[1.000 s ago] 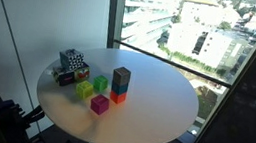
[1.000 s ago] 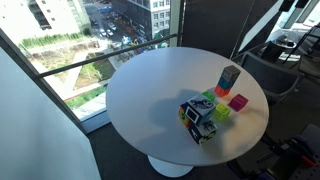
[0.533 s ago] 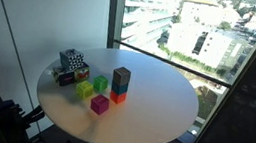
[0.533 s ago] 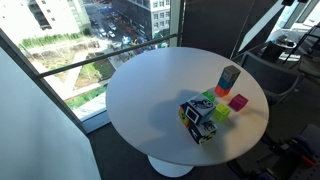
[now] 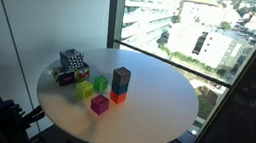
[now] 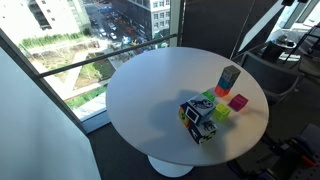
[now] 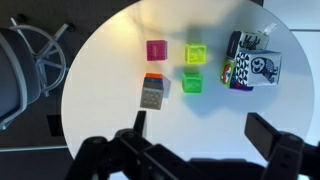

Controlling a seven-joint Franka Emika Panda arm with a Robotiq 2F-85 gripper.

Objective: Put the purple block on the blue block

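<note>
Atop the blue block (image 5: pixel 120 88), the purple block (image 5: pixel 121 75) stays unmoved; hand (image 7: pixel 200 126) released.

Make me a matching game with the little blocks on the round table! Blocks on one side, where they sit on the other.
Blocks:
1. purple block
2. blue block
3. orange-red block
4. pink block

Places:
A. bottom of the stack
B. beside the stack, not stacked
C. top of the stack
D. middle of the stack

Pairs: 1-C, 2-D, 3-A, 4-B
</note>
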